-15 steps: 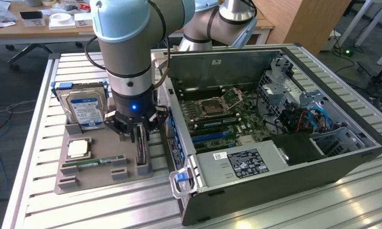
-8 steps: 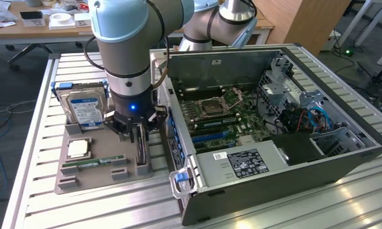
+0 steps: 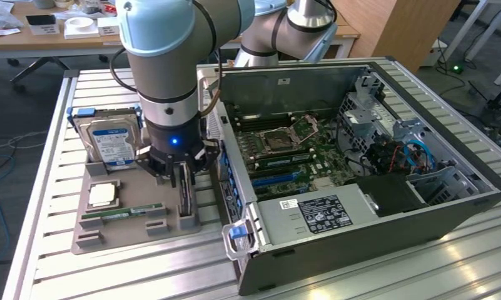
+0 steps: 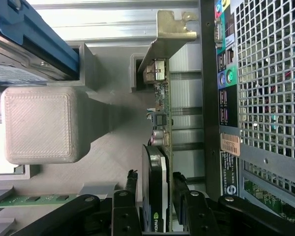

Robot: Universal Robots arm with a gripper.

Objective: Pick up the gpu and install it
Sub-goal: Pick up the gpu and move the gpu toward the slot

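The hand [image 4: 156,181] has its fingers [image 4: 180,183] apart, one each side of the gpu [image 4: 160,123], not tight yet. The gpu stands on edge in the tray [image 3: 125,237], at 9 o'clock from the case [image 3: 417,219]. A crooked squeeze could tip it or jam it in its slot.

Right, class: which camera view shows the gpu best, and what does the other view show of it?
The wrist view: the gpu runs edge-on along the picture, silvery bracket and board both plain. In the exterior view it is a thin dark sliver standing in the grey holder under the claw.
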